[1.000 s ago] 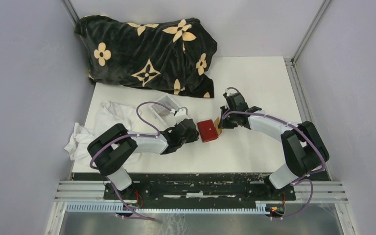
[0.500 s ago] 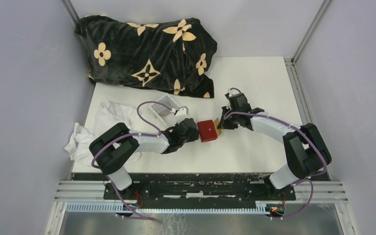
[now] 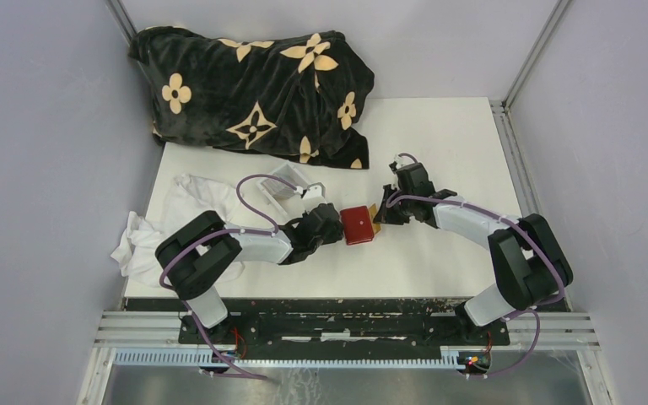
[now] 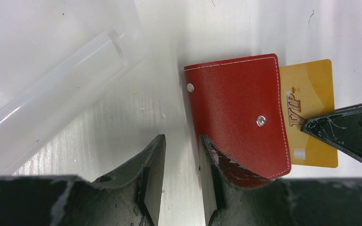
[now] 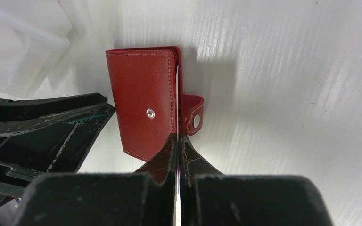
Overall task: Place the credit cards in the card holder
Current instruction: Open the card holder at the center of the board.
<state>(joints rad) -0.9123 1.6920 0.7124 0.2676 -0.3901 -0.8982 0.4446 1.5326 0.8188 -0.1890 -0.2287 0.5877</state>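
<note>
Card [image 4: 311, 94] clamped in right pincer [image 5: 177, 141], part-slid into holder [image 4: 235, 103] from 3 o'clock; left pincer [image 4: 181, 160] parted, empty; deeper push needed

The overhead camera looks down from above the near edge of the white tabletop [image 3: 439, 135], while both wrist cameras look closely, from opposite sides, at the same small red leather-like folding wallet [image 4: 238, 113].

The card holder [image 4: 238, 108] covers the left part of the gold VIP card [image 4: 311, 101], and my right pincer [image 4: 318, 128] hides part of its right edge. My left pincer [image 4: 181, 155] blocks the holder's near corner. The clear box [image 4: 47, 113] is cut off at my left wrist view's upper left.
</note>
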